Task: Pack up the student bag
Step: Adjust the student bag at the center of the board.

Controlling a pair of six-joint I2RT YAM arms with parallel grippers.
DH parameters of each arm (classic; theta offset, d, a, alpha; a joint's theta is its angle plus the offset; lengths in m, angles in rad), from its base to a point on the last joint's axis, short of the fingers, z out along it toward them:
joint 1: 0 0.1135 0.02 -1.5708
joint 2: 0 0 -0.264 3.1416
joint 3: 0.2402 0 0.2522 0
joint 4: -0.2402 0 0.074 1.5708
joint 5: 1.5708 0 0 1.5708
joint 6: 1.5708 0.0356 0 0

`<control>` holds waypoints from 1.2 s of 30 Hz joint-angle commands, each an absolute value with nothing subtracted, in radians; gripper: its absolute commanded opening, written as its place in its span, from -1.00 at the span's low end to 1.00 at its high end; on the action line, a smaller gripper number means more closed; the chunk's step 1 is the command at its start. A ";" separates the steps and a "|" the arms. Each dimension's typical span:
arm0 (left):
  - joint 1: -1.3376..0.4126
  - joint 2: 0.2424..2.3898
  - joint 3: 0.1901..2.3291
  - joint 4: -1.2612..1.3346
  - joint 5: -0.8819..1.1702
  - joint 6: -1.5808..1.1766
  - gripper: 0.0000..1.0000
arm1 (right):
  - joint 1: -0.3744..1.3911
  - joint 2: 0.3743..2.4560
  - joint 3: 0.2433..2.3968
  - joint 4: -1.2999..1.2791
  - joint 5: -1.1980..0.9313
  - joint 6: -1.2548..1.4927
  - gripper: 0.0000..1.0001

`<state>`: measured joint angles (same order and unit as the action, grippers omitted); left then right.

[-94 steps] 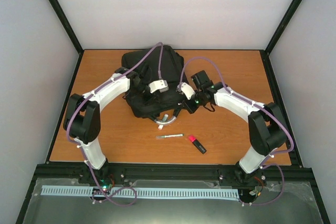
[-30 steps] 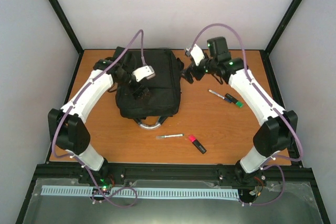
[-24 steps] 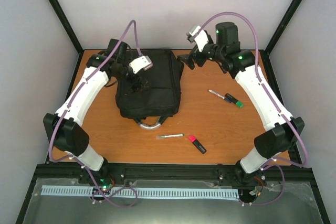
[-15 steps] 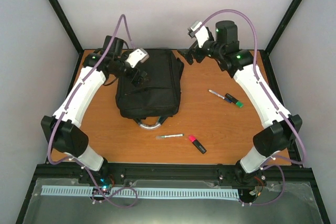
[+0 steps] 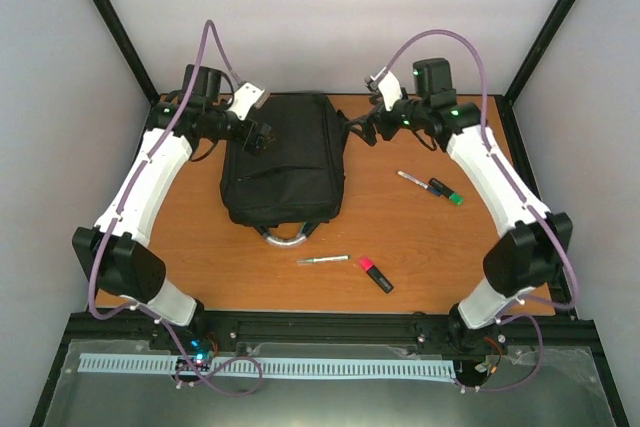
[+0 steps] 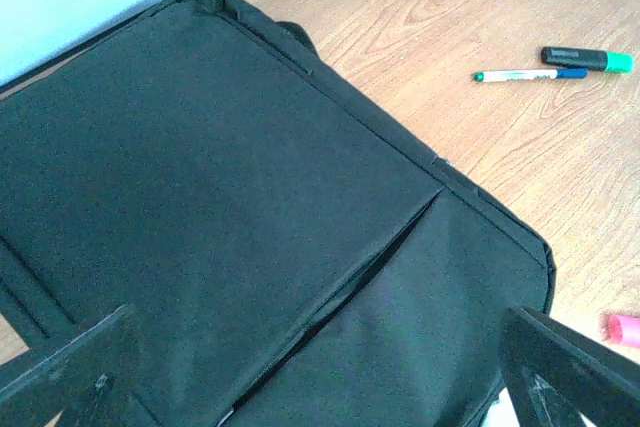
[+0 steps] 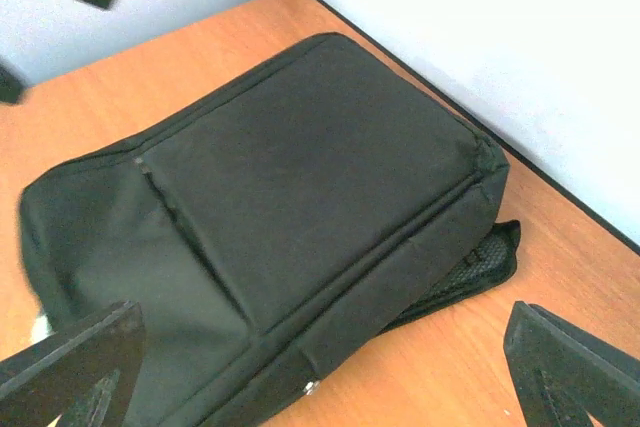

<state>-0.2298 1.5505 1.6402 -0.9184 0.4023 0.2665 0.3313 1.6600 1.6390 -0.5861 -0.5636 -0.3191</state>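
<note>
The bag [image 5: 285,172] lies flat on the worktop [image 5: 200,237]; left pincer [image 5: 262,137] and right pincer [image 5: 360,133] both gape wide above it, holding nothing.

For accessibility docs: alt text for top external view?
Large black soft fabric backpack flat on orange wooden table, open left claw and open right claw near its far corners. Silver pen, pink marker, white pen and green marker lie loose nearby.

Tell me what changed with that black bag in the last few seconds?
Both arms lifted off the student bag and swung outward toward the back; left gripper and right gripper are open near its far end. The bag, bunched up before, lies flat. The silver pen and pink highlighter stayed.
</note>
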 commanded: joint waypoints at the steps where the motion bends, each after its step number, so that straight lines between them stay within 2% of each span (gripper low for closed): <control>1: -0.222 1.497 1.636 -0.917 0.381 0.307 0.99 | 0.327 1.502 1.604 -0.722 -0.663 -0.467 1.00; 7: -0.222 1.457 1.516 -0.834 0.269 0.256 1.00 | 0.333 1.349 1.405 -0.636 -0.813 -0.519 1.00; 10: -0.219 1.463 1.415 -0.825 0.180 0.207 1.00 | 0.346 1.368 1.410 -0.698 -0.829 -0.581 1.00; 12: -0.207 1.439 1.356 -0.814 0.207 0.193 0.99 | 0.358 1.393 1.436 -0.757 -0.815 -0.632 1.00; 16: -0.194 1.373 1.244 -0.782 0.243 0.144 1.00 | 0.383 1.439 1.480 -0.777 -0.703 -0.571 1.00; 19: -0.129 1.353 1.157 -0.785 0.256 -0.031 1.00 | 0.387 1.426 1.451 -0.751 -0.656 -0.549 1.00; 22: -0.052 1.316 1.097 -0.786 0.452 -0.108 1.00 | 0.403 1.427 1.395 -0.661 -0.415 -0.372 1.00; 24: -0.049 1.270 1.058 -0.751 0.480 -0.082 1.00 | 0.400 1.446 1.358 -0.636 -0.273 -0.323 1.00; 28: -0.014 1.224 0.976 -0.706 0.418 -0.115 1.00 | 0.398 1.465 1.277 -0.582 -0.309 -0.399 1.00; 33: 0.037 1.176 0.906 -0.678 0.425 -0.173 1.00 | 0.397 1.566 1.338 -0.610 -0.470 -0.350 1.00; 36: 0.039 1.162 0.908 -0.692 0.458 -0.133 1.00 | 0.397 1.628 1.357 -0.583 -0.486 -0.300 1.00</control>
<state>0.0280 1.1976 0.9031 -0.7216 0.4076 -0.1253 0.3939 1.5711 1.3098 -0.6292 -0.4248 -0.3717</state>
